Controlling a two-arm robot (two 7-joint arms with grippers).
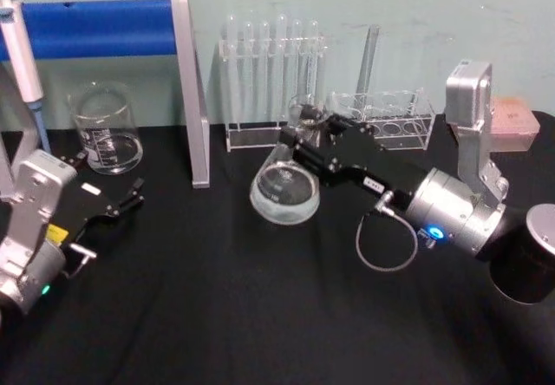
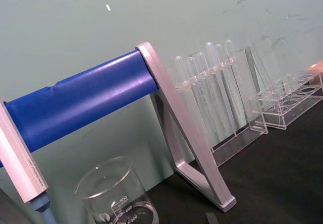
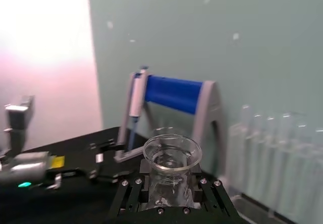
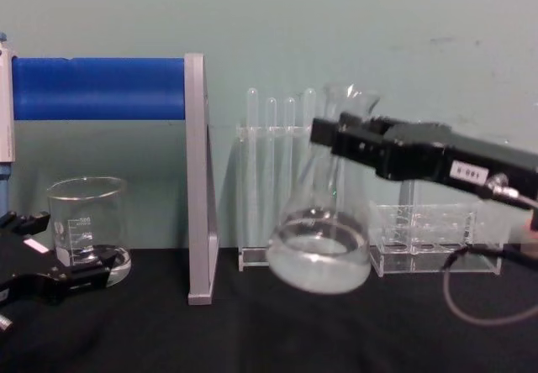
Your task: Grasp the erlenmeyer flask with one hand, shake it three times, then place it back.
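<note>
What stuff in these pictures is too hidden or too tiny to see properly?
- Flask neck: in the head view, the right gripper clamped round the erlenmeyer flask covers it.
- Gripper's white label: chest view, print too small to read.
- Beaker: left wrist view, base cut off by the bottom edge.
- Left gripper, parked open at the left: chest view's edge cuts off its wrist.

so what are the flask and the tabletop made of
The erlenmeyer flask, held at its neck by the right end effector: likely clear glass, glossy, see-through with highlights. The tabletop: seems matte black cloth, showing faint creases. The left end effector is parked at table's left.
</note>
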